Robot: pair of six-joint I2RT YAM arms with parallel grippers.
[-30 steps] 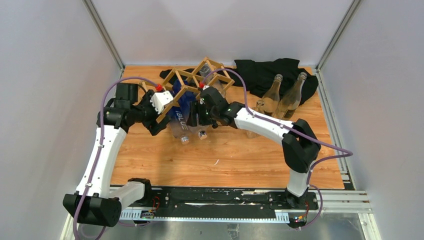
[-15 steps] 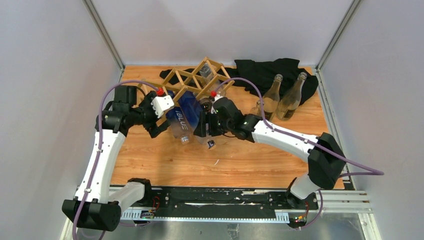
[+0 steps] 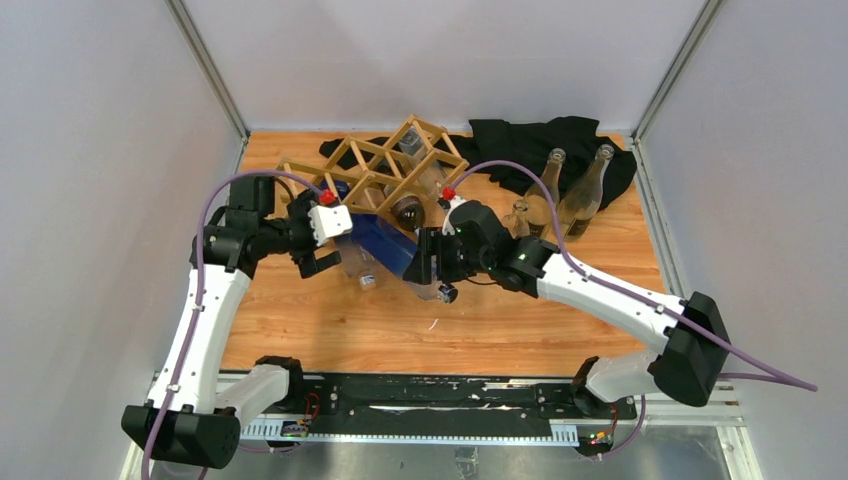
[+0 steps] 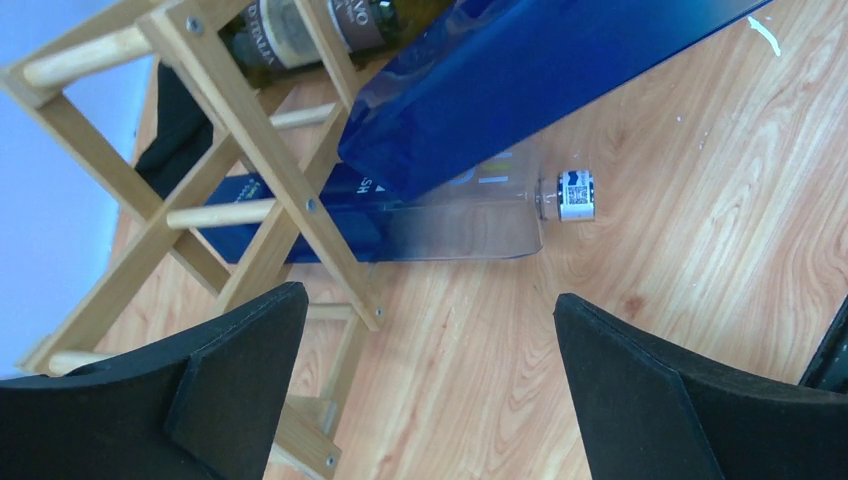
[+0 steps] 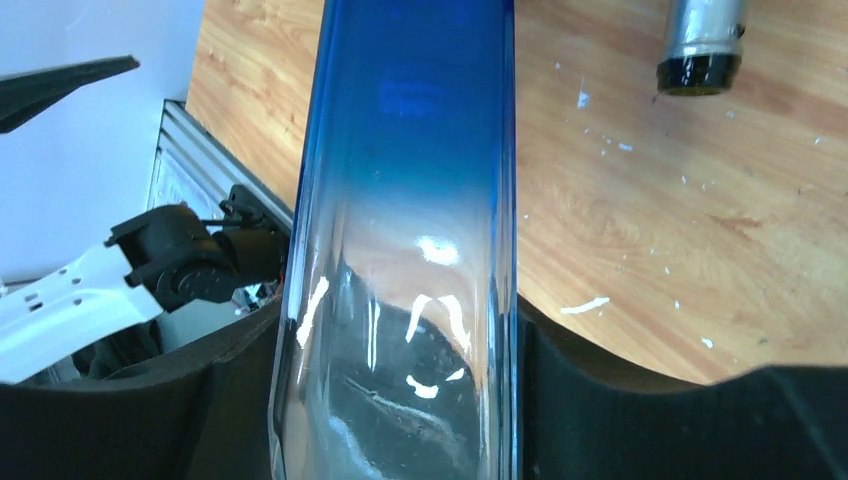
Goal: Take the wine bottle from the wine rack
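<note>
Near side first: my left gripper (image 4: 425,300) hangs with its jaws spread wide and nothing between them, at about 8 o'clock off the rack's near-left end, over the bare wooden table (image 3: 330,340). My right gripper (image 3: 428,268) is closed part-way round the wine bottle (image 3: 385,240), a blue-to-clear glass one, gripping the clear end, with pads (image 5: 235,400) on both flanks. The bottle lies slanted, neck to 5 o'clock and blue base to 11 o'clock. The base sits at or under the near edge of the wine rack (image 4: 274,150); I can't tell from above if it's free of the sticks. Step, I judge: the draw-out, well along but not finished. The next move calls for pulling further along the bottle's own axis toward 5 o'clock, kept straight so the base doesn't catch a stick and drag the light rack. Then set it down apart from the rack. The left gripper is free to steady the rack if needed. The left wrist shows a second blue-clear bottle (image 4: 460,225) partly behind the held one, base inside the rack, its white-labelled cap (image 4: 573,195) out over the table, plus a dark labelled bottle (image 4: 262,48) in a cell. Only the right wrist shows the grip contact. Only the top view shows, far off at 1 to 2 o'clock, several upright clear bottles (image 3: 545,192) and a black cloth (image 3: 530,140).
</note>
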